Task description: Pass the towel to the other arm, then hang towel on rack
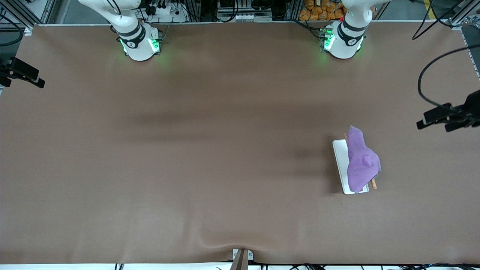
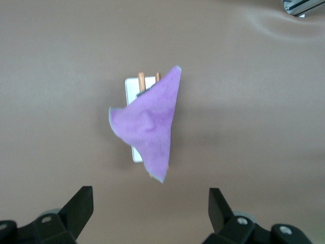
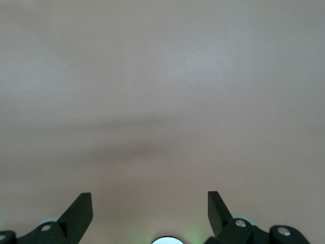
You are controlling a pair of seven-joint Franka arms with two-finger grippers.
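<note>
A: Where's the soft purple towel (image 1: 360, 161) w/ grey edge sitting?

B: It's draping over the white-based rack (image 1: 341, 161) w/ thin brown rods, twd the left arm's end; you're looking at the hang step as done, I'd say.

A: Grippers?

B: Left gripper (image 2: 151, 203) is hovering over the towel, fingers spread wide, holding nothing; right gripper (image 3: 150, 206) is waiting over bare brown table (image 1: 187, 150), also wide open, empty; next you're probably just checking the drape, nothing to grasp.

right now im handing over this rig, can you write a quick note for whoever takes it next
Left hand: open, empty, up over the towel and rack.
Right hand: open, empty, over bare table; that arm waits.
Towel: draped over the rack, toward the left arm's end of the table, rod tips poking out.
Done: towel hangs on the rack.
Left: nothing obvious; perhaps check it sits evenly.
</note>
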